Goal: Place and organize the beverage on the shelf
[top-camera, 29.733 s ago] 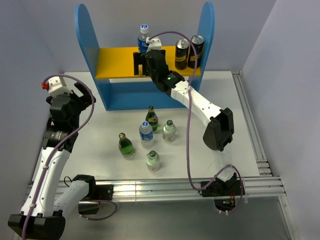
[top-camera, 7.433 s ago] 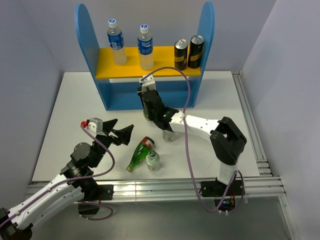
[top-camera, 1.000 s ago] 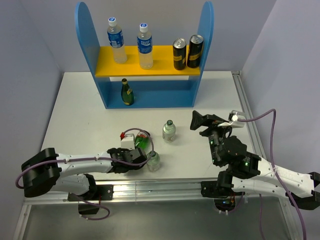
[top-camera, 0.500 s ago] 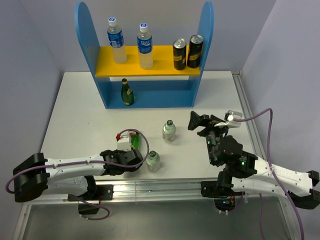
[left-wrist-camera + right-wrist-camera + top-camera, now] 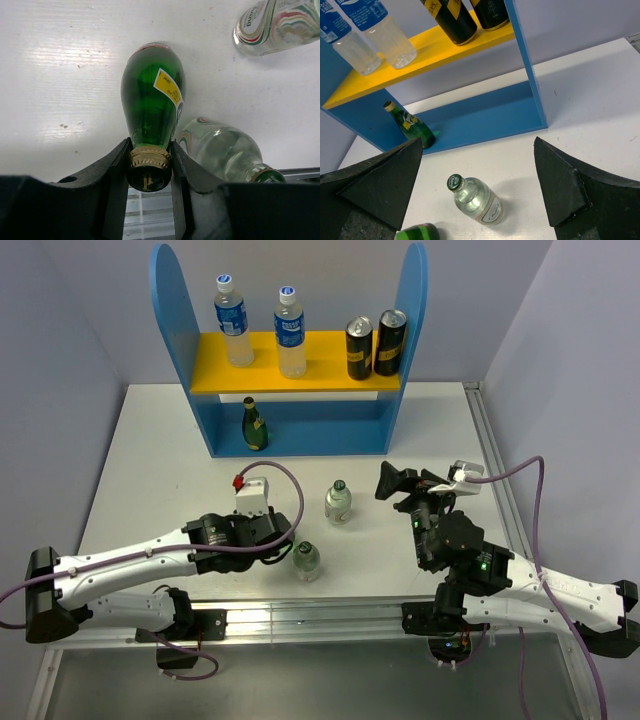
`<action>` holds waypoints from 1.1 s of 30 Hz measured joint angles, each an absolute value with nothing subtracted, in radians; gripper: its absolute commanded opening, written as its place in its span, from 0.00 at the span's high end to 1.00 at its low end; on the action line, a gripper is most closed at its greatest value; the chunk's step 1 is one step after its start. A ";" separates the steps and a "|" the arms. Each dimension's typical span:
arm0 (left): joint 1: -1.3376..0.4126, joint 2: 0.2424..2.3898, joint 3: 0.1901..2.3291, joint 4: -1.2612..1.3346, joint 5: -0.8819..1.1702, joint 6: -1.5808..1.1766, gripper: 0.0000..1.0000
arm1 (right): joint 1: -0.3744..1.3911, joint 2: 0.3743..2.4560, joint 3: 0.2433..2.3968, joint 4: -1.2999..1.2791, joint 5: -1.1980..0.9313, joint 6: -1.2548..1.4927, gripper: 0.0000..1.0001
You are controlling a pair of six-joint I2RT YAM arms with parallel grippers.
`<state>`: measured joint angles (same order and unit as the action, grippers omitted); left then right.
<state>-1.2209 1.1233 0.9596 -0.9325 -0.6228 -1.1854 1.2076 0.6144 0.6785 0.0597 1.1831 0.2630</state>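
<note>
Jaws on green bottle (image 5: 152,100) cap; base outward

White tabletop (image 5: 150,465) between plain pale grey-lilac walls (image 5: 565,320), aluminium rails (image 5: 320,613) along its near and right edges.

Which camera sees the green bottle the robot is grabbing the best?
The left wrist view: the green bottle fills the picture, its gold-capped neck gripped by the left pincer. In the top view the arm hides almost all of it. The right wrist view catches only a green end.
</note>
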 measured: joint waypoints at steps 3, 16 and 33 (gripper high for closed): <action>-1.222 1.134 0.983 -0.978 -0.629 -1.169 1.00 | 1.208 0.612 0.678 0.060 1.185 0.263 0.02; -1.212 1.243 1.144 -1.116 -0.644 -1.092 0.96 | 1.208 0.603 0.665 0.059 1.185 0.264 0.02; -0.962 1.333 1.200 -1.046 -0.479 -0.789 0.71 | 1.208 0.592 0.661 0.059 1.185 0.269 0.02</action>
<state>-0.9623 1.3331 1.1999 -1.0458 -0.4793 -0.7895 1.2076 0.5922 0.6609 0.0589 1.1851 0.2691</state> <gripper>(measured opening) 0.383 0.986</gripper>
